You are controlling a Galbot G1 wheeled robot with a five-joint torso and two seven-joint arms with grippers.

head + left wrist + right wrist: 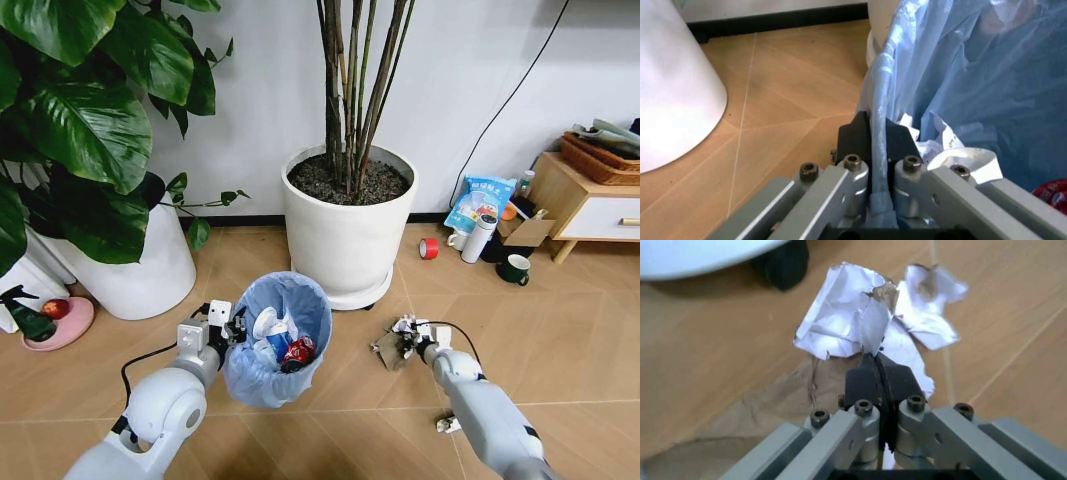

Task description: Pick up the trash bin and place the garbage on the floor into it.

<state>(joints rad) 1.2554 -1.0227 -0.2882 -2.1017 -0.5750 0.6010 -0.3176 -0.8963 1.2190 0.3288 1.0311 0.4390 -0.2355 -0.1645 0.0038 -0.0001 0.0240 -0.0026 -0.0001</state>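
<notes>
Crumpled white paper wad (pixel 867 325): pinched in right gripper (pixel 412 333). Blue-bagged round trash bin (pixel 285 345) (rim clamped by left gripper (pixel 879 155)) is held leftward, nearby.

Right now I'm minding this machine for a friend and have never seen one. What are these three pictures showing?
It is a wheeled robot with two arms. The wide picture looks down from its head; the others come from cameras on each wrist. The left gripper is shut on the rim of the trash bin, which already holds cans and paper. The right gripper is shut on a crumpled white paper over the wooden floor. Another scrap lies on the floor by the right arm. Large plant pots stand behind.
</notes>
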